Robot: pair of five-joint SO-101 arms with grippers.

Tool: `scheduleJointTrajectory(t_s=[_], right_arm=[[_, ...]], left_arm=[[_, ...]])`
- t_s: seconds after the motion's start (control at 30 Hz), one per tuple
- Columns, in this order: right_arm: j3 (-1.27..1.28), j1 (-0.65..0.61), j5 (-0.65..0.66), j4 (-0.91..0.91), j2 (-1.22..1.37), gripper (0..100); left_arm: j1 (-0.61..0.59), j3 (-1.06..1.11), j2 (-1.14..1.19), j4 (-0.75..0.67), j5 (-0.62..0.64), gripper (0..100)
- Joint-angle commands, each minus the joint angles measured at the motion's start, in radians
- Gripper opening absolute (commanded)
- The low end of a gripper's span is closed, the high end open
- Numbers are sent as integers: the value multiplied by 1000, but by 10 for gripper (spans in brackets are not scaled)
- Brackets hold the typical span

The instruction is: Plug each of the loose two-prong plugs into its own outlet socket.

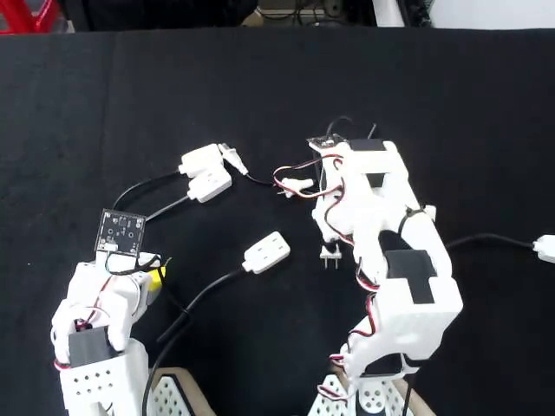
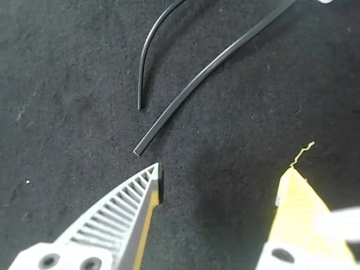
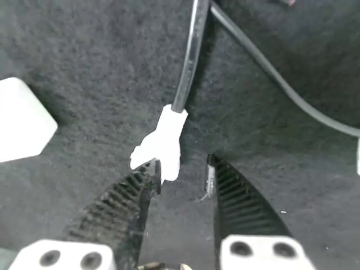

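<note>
Right tool (image 3: 183, 166) is hovering released, white plug (image 3: 165, 143) just beside one finger. Left tool (image 2: 225, 169) is hanging released above cable ends (image 2: 153, 135) on counter (image 2: 67, 84).

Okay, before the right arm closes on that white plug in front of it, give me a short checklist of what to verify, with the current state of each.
1. Right gripper open: ok, jaws apart.
2. White plug centred in the gap: not ok, it lies by one fingertip, off centre.
3. Which way the plug's prongs face: back toward the robot.
4. Plug's cable free: ok as far as shown, it runs straight away from the plug.
5. A free socket block nearby: ok, nothing plugged into it.
6. Left gripper out of the way: ok, open and holding nothing.
</note>
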Motion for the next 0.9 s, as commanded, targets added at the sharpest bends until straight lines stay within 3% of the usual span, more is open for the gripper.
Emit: scheduleJointTrajectory(t_s=[0.0, 0.37, 0.53, 0.87], right_arm=[[5, -31, -28, -54, -4, 137], [79, -98, -97, -87, -4, 136], [81, -98, -97, -87, -4, 54], [59, -95, -97, -77, -13, 44]], left_arm=[[12, 18, -11, -23, -9, 324], [12, 18, -11, -21, -9, 324], [12, 18, -11, -21, -9, 324], [12, 18, -11, -21, -9, 324]])
